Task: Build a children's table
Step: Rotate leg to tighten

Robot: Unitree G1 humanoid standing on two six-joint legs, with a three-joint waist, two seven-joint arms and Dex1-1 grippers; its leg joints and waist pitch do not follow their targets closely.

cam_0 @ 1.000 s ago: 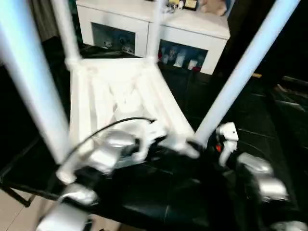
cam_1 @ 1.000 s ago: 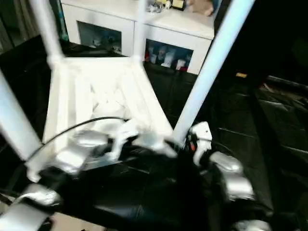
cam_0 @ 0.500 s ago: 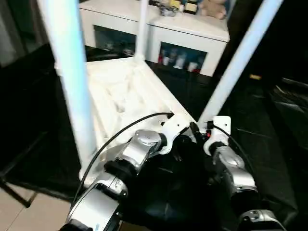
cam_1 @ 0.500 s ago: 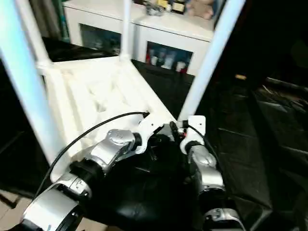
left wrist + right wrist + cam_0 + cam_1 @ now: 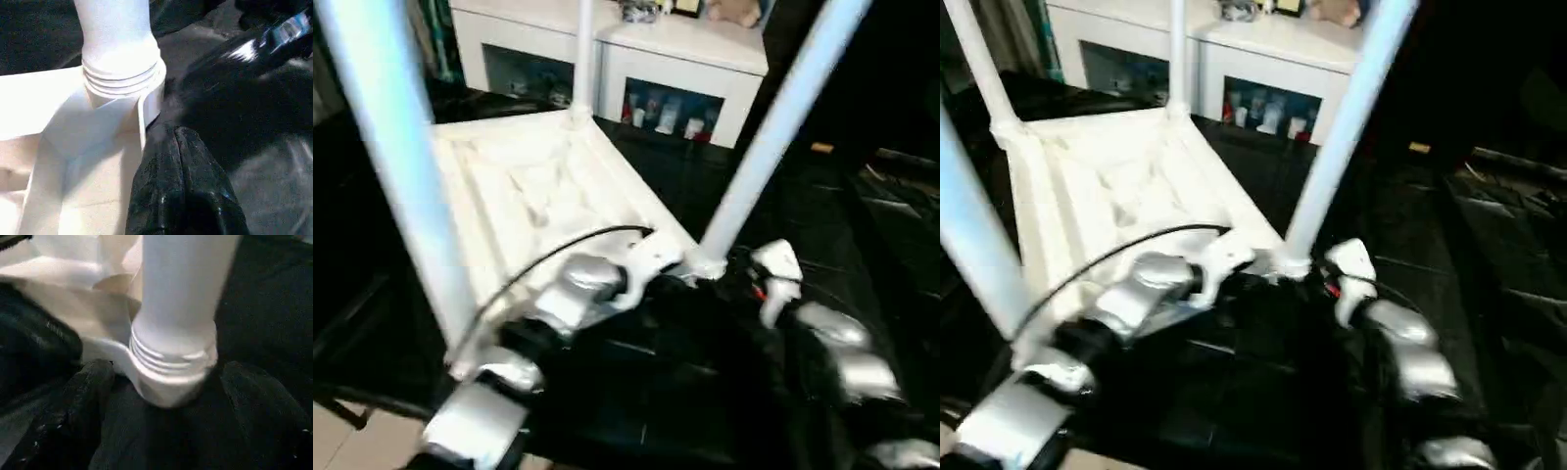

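The children's table lies upside down on black cloth, its white ribbed tabletop (image 5: pixel 533 191) facing up. Legs stand in its corner sockets: a near left leg (image 5: pixel 391 157), two far legs (image 5: pixel 580 54) and a near right leg (image 5: pixel 773 127). Both grippers are at the near right socket (image 5: pixel 171 377). My left gripper (image 5: pixel 172 131) is shut, its tips against the tabletop's rim beside the socket (image 5: pixel 124 78). My right gripper (image 5: pixel 171 394) is open, with one finger (image 5: pixel 88 396) on each side of the leg's threaded base.
A white glass-door cabinet (image 5: pixel 690 59) stands behind the table. Black cloth (image 5: pixel 822 206) covers the surface around the tabletop and runs off to the right. Pale floor (image 5: pixel 352 441) shows past the near left edge. A black cable (image 5: pixel 558 255) arcs over my left forearm.
The camera has swung, shifting the whole picture. Both grippers stay at the near right socket. My right forearm has drawn a little to the right of the leg.
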